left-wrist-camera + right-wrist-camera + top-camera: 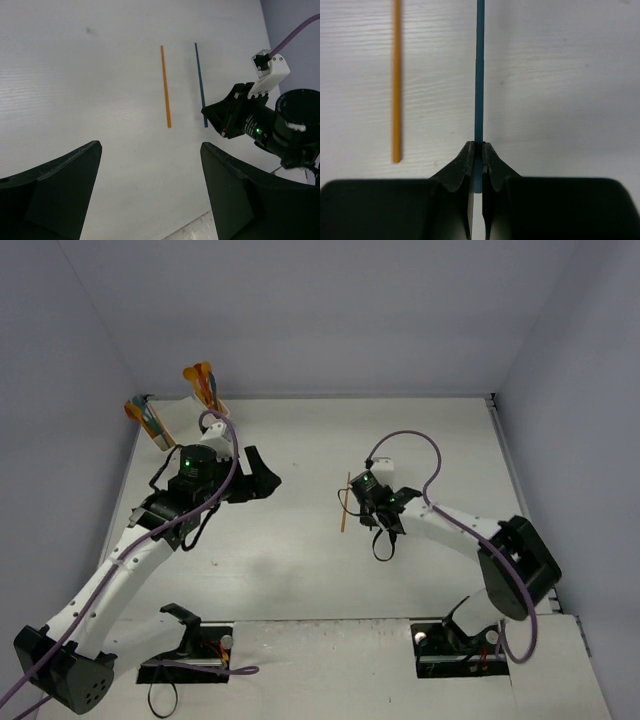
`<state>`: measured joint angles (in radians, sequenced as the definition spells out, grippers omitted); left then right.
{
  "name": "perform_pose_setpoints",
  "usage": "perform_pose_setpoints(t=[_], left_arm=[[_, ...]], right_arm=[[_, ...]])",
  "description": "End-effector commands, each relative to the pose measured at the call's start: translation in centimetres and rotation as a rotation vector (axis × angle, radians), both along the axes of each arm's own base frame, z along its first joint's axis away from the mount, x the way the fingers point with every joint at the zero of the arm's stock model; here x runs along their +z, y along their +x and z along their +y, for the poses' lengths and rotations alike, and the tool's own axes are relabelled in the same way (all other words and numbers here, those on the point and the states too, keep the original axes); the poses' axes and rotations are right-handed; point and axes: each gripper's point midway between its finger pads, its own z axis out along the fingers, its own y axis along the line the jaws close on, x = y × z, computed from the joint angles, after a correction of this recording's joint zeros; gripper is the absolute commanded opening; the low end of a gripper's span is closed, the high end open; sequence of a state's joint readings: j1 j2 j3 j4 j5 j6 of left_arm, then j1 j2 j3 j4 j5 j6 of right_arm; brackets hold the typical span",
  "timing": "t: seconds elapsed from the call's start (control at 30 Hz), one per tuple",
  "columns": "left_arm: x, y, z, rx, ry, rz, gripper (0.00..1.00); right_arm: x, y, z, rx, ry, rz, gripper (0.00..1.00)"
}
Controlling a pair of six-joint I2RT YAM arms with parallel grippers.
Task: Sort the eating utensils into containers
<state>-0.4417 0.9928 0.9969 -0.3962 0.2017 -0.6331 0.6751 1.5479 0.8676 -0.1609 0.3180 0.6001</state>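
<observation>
Right wrist view: right gripper clamps tight on the blue utensil's near end. Orange utensil lies parallel, just left of it. Left gripper gapes wide.

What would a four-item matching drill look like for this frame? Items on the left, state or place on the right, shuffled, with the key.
Items
1. left end effector
2. right end effector
3. orange utensil
4. containers

State or place
A. at the far left corner of the table
B. lying loose on the table, gripped by nothing
C. open, holding nothing
D. shut on the blue utensil

Pairs: 1-C, 2-D, 3-B, 4-A
</observation>
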Motion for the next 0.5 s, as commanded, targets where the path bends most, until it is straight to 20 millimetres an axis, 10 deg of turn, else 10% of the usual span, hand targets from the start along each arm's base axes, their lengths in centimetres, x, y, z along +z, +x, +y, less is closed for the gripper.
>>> perform_pose_setpoints(t=[0.0,0.23,0.47], left_arm=[[6.8,0.5,-3.7,-0.082,-0.16,-0.128,0.78],[9.3,1.4,-7.9,-0.133,-0.249,-0.175,0.78],[10.4,2.4,-11.4,-0.158,-0.248,-0.214,0.78]], right_arm=[[10.5,1.0,4.3,0.144,0.148,-0.302,0.0],[19.4,-1.0,8.6,0.367,0.396,-0.497,0.0],[22.8,-2.7,10.9,0.501,0.483,-0.553,0.0]])
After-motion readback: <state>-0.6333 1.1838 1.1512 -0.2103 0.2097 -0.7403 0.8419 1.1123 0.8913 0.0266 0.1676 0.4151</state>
